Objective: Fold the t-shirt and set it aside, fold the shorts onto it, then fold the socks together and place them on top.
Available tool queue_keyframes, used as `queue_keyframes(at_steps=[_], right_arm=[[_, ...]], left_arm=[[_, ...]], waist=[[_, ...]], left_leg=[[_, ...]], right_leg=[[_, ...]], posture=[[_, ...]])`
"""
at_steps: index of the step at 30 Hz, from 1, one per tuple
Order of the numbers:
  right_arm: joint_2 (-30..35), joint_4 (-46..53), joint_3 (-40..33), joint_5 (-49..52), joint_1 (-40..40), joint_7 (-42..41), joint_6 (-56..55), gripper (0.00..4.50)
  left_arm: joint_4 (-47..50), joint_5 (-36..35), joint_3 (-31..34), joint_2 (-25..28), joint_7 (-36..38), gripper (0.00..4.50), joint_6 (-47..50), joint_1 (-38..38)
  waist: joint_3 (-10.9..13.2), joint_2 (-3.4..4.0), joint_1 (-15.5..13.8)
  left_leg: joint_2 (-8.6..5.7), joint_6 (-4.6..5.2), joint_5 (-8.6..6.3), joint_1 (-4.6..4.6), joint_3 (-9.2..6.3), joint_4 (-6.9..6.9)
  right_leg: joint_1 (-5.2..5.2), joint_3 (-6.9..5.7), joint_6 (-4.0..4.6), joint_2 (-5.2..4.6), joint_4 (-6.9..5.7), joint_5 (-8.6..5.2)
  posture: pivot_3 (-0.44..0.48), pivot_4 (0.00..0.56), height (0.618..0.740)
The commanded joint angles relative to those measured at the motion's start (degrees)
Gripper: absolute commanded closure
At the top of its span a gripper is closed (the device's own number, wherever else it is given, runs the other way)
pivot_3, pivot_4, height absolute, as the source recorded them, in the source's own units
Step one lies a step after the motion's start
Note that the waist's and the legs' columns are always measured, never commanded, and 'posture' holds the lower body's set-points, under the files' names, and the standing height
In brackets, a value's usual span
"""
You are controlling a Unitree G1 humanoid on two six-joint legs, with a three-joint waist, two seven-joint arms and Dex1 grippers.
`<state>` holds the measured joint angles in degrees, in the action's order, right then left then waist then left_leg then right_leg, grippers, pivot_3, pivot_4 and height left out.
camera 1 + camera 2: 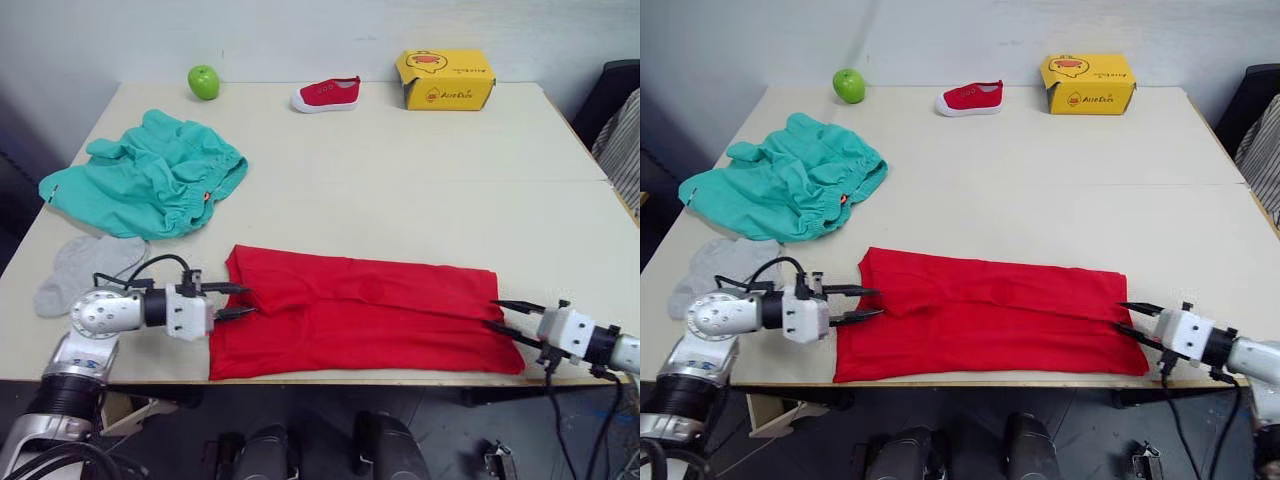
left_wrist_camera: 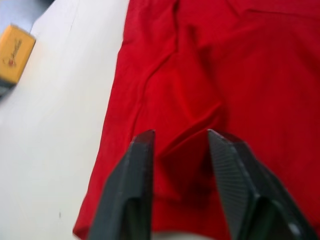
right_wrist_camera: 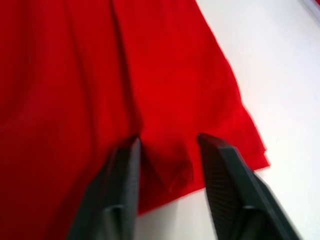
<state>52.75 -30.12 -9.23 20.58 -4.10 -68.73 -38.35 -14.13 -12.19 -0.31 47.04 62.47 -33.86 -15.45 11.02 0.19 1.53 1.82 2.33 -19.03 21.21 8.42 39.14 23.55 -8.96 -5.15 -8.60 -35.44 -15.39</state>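
Surroundings: green apple [image 1: 204, 81], small red shoe [image 1: 327, 94] and yellow cardboard box [image 1: 445, 78] stand in a row along the far edge of the table [image 1: 400, 190], at the upper part of the frame, well apart from the clothes.
T-shirt: the t-shirt [image 1: 360, 312] lies folded into a long red band across the lower middle of the frame, its near edge just beside the table's front edge.
Shorts: the shorts [image 1: 150, 176] lie crumpled at the upper left, apart from the t-shirt.
Socks: the socks [image 1: 85, 268] lie at the left, near the shorts' lower edge and just above the left arm.
Left gripper: the left gripper [image 1: 235, 301] sits at the t-shirt's left end, fingers spread a little, with a raised fold of red cloth between them in the left wrist view.
Right gripper: the right gripper [image 1: 508, 318] sits at the t-shirt's right end, fingers parted over the cloth's corner; they do not pinch it.
Obstacles: nothing stands between the two grippers but the t-shirt itself.
Edges: the t-shirt's lower left corner reaches the front edge of the table.
Open room: bare tabletop spreads across the middle and right of the frame, between the t-shirt and the far row.
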Motion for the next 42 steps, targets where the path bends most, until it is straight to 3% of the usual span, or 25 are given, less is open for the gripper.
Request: queue_keyframes(at_steps=[1, 3, 4, 6, 9, 12, 16, 19, 24, 28, 32, 36, 39, 42], right_arm=[[5.5, 10.1, -6.5, 10.1, 3.3, -1.1, 18.6, 1.4], [7.8, 15.8, -9.3, 15.1, 6.1, -0.8, 30.4, 0.72], [8.4, 19.0, -10.4, 18.4, 7.4, -0.3, 36.6, 0.34], [8.6, 23.1, -12.3, 21.4, 8.7, 0.4, 43.9, 0.34], [4.4, 32.0, -9.9, 24.5, 7.1, 5.1, 51.6, 0.94], [-4.0, 36.8, -4.6, 20.6, 1.8, 12.9, 52.3, 1.97], [-15.4, 34.7, 3.7, 7.7, -2.2, 21.1, 45.1, 3.42], [-21.5, 27.4, 9.0, -5.0, -4.2, 26.4, 33.7, 4.48], [-25.7, 18.2, 6.5, -11.7, -4.8, 35.7, 25.4, 4.48], [-23.7, 14.3, 1.1, -12.0, -2.0, 39.0, 23.8, 4.48], [-21.4, 9.4, -5.5, -9.9, -1.2, 42.3, 25.5, 4.48], [-20.0, 7.8, -10.9, -4.5, -2.6, 40.4, 27.9, 4.48], [-20.8, 15.3, -13.4, 5.3, -3.3, 32.6, 28.8, 4.48], [-19.4, 23.3, -10.6, 8.9, -1.8, 26.7, 34.4, 4.48]], left_arm=[[7.8, -12.7, 4.8, 4.2, 1.7, 1.93, 20.4, 3.3], [11.6, -19.2, 6.8, 6.2, 1.7, 1.93, 32.5, 4.5], [12.8, -22.1, 7.7, 6.6, 1.1, 2.2, 38.0, 4.2], [14.4, -24.7, 8.9, 6.6, 0.2, 2.57, 44.2, 3.9], [14.8, -24.9, 7.1, 2.1, -4.4, 3.49, 51.0, -0.7], [15.2, -21.0, 3.3, -3.6, -8.2, 4.46, 52.7, -4.8], [14.5, -14.6, -1.7, -11.6, -15.4, 4.5, 53.5, -7.9], [14.6, -9.1, -5.2, -16.7, -20.9, 4.5, 53.3, -6.5], [14.0, -1.9, -5.4, -19.3, -28.2, 4.5, 52.0, -2.8], [11.9, 0.2, -1.3, -20.8, -36.4, 4.5, 56.0, -1.7], [8.8, 3.2, 0.8, -20.9, -40.3, 4.5, 52.7, -2.8], [4.4, 1.1, 2.7, -21.5, -36.7, 4.5, 46.5, -6.1], [5.1, -7.0, 6.3, -22.5, -27.7, 4.5, 41.8, -8.2], [6.2, -10.4, 5.7, -20.1, -19.1, 4.5, 43.6, -8.6]], waist=[[0.0, 0.04, 0.0], [0.0, 0.06, 0.0], [0.0, 0.06, 0.0], [0.0, 0.04, -0.1], [0.0, 0.03, -0.5], [0.0, -0.06, -1.3], [0.0, -0.07, -1.5], [0.0, -0.08, -1.5], [-0.1, -0.19, -1.3], [-0.3, -0.28, -1.4], [-0.7, -0.49, -1.5], [-0.8, -0.55, -1.3], [-0.8, -0.47, -1.1], [-0.8, -0.45, -0.9]], left_leg=[[0.01, 0.0, 0.0, -0.02, -0.02, 0.0], [0.06, -0.03, -0.01, 0.0, -0.04, 0.0], [0.09, -0.04, -0.02, -0.01, -0.06, 0.0], [0.12, -0.07, -0.03, -0.01, -0.14, 0.0], [0.13, -0.1, -0.05, 0.0, -0.15, 0.0], [0.06, -0.12, -0.06, 0.02, -0.13, 0.0], [-0.04, -0.16, -0.07, 0.09, -0.01, -0.02], [-0.1, -0.15, -0.07, 0.11, 0.02, -0.02], [-0.11, -0.11, -0.06, 0.06, 0.11, 0.01], [-0.04, -0.12, 0.0, -0.07, 0.0, 0.01], [-0.07, -0.09, -0.02, -0.07, -0.05, 0.01], [-0.01, -0.1, -0.02, -0.07, -0.05, -0.01], [0.03, -0.12, -0.02, 0.02, -0.01, -0.03], [0.11, -0.15, -0.03, 0.06, 0.0, -0.04]], right_leg=[[-0.01, 0.03, 0.0, -0.04, -0.01, 0.0], [-0.01, 0.05, 0.01, -0.04, 0.01, 0.0], [-0.02, 0.06, 0.02, -0.04, 0.02, -0.01], [-0.09, 0.04, 0.03, -0.03, 0.09, -0.01], [-0.1, 0.03, 0.03, 0.02, 0.2, -0.02], [-0.09, 0.03, 0.02, 0.09, 0.35, -0.01], [0.07, 0.02, 0.02, 0.27, 0.02, -0.01], [0.1, -0.06, 0.02, 0.29, 0.02, -0.01], [0.08, -0.13, 0.01, 0.31, 0.01, -0.01], [-0.07, 0.02, 0.0, 0.26, 0.02, -0.01], [-0.11, 0.08, 0.01, 0.17, 0.02, -0.01], [-0.11, 0.07, 0.03, 0.17, 0.15, -0.02], [0.01, 0.08, 0.05, 0.17, 0.3, -0.03], [0.04, 0.06, 0.05, 0.17, 0.09, -0.03]], posture=[[0.0, 0.15, 0.74], [0.0, 0.15, 0.74], [0.0, 0.15, 0.74], [0.0, 0.15, 0.74], [0.0, 0.15, 0.74], [0.0, 0.15, 0.74], [0.0, 0.15, 0.74], [0.0, 0.15, 0.74], [0.0, 0.15, 0.74], [0.0, 0.15, 0.74], [0.0, 0.15, 0.74], [0.0, 0.15, 0.74], [0.0, 0.15, 0.74], [0.0, 0.15, 0.74]])
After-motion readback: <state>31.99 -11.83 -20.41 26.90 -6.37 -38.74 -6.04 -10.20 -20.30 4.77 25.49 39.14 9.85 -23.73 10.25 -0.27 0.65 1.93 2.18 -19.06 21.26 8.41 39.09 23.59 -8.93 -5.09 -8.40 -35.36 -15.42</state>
